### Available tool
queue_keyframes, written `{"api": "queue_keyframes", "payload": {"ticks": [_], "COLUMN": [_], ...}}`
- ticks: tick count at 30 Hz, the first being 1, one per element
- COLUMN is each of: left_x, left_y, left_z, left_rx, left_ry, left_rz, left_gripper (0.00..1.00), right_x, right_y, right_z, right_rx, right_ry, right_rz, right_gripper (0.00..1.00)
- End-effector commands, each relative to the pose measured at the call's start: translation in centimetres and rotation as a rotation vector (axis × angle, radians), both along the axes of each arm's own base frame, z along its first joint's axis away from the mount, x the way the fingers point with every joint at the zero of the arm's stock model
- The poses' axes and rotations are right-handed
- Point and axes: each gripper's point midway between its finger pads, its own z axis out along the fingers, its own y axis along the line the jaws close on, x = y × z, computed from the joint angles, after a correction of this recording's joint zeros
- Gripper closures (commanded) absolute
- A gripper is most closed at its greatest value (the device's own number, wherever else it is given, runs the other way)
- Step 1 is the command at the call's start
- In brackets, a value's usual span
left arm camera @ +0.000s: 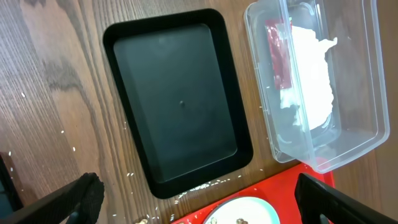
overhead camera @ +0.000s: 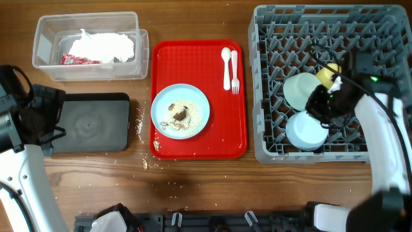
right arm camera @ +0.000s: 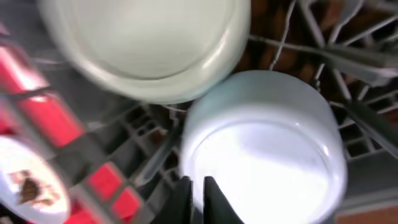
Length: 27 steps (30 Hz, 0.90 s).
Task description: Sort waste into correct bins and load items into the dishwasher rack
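Evidently the right gripper [right arm camera: 196,198] is moving empty above the light blue bowl [right arm camera: 267,149] in the rack [overhead camera: 262,84], beside the green bowl [right arm camera: 149,43]. Its jaws stand narrow above the bowl's rim, with nothing pinched. It should go to the green bowl next. The left gripper [left arm camera: 199,199] hangs wide above the black tray [left arm camera: 180,106].

The rack [overhead camera: 264,77] is grey; in it are a mint bowl [overhead camera: 299,90], a light blue bowl [overhead camera: 306,132] and a yellow cup [overhead camera: 327,74]. The red tray [overhead camera: 225,122] bears a pale blue plate [overhead camera: 196,96] with brown-and-white scraps [overhead camera: 180,115], plus a white spoon [overhead camera: 226,64] and fork [overhead camera: 234,71]. The clear tub [overhead camera: 45,45] shows white napkins [overhead camera: 106,46] and a red wrapper [overhead camera: 77,60]. The black tray [overhead camera: 96,122] is plain, the desk [overhead camera: 193,174] brown (wood-grained).
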Motion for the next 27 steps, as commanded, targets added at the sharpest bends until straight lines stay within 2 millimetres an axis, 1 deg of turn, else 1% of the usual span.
{"api": "queue_keyframes", "payload": {"ticks": [1, 2, 3, 4, 7, 9, 11, 12, 15, 17, 19, 23, 24, 25, 27], "left_x": [-0.1, -0.1, -0.1, -0.1, -0.1, -0.1, -0.1, -0.1, -0.1, -0.1, -0.1, -0.1, -0.1, -0.1, -0.1], "left_y": [0.3, 0.3, 0.3, 0.3, 0.3, 0.3, 0.3, 0.3, 0.3, 0.3, 0.3, 0.3, 0.3, 0.3, 0.3], "left_z": [0.1, 0.1, 0.1, 0.1, 0.1, 0.1, 0.1, 0.1, 0.1, 0.1, 0.1, 0.1, 0.1, 0.1, 0.1], "left_rx": [0.012, 0.011, 0.011, 0.011, 0.011, 0.012, 0.011, 0.011, 0.012, 0.011, 0.011, 0.011, 0.011, 0.011, 0.012], "left_ry": [0.002, 0.002, 0.002, 0.002, 0.002, 0.002, 0.002, 0.002, 0.002, 0.002, 0.002, 0.002, 0.002, 0.002, 0.002], "left_rz": [0.006, 0.006, 0.006, 0.006, 0.006, 0.006, 0.006, 0.006, 0.006, 0.006, 0.006, 0.006, 0.006, 0.006, 0.006], "left_gripper": [0.00, 0.00, 0.00, 0.00, 0.00, 0.00, 0.00, 0.00, 0.00, 0.00, 0.00, 0.00, 0.00, 0.00, 0.00], "right_x": [1.0, 1.4, 1.9, 2.9, 5.5, 7.6, 8.7, 9.1, 9.5, 9.4, 9.2, 8.9, 8.7, 8.4, 8.2], "right_y": [0.1, 0.1, 0.0, -0.1, -0.5, -0.9, -0.7, -0.5, 0.5, 1.4, 2.1, 2.6, 2.6, 2.5, 2.4], "right_z": [5.6, 6.4, 6.8, 7.3, 6.9, 5.2, 3.5, 2.4, -1.4, -3.1, -4.1, -4.3, -4.3, -4.2, -3.1], "right_rx": [-0.019, -0.027, -0.033, -0.043, -0.050, -0.053, -0.035, -0.011, 0.031, 0.031, 0.027, 0.023, 0.020, 0.013, 0.005], "right_ry": [-0.210, -0.256, -0.287, -0.330, -0.378, -0.370, -0.345, -0.321, -0.224, -0.183, -0.150, -0.134, -0.125, -0.119, -0.138], "right_rz": [0.003, 0.007, 0.010, 0.019, 0.019, 0.018, 0.025, 0.032, 0.069, 0.128, 0.149, 0.165, 0.161, 0.156, 0.153], "right_gripper": [0.78, 0.74, 0.73, 0.73, 0.75, 0.79, 0.82, 0.82, 0.85, 0.85, 0.86, 0.86, 0.89, 0.92, 0.92]}}
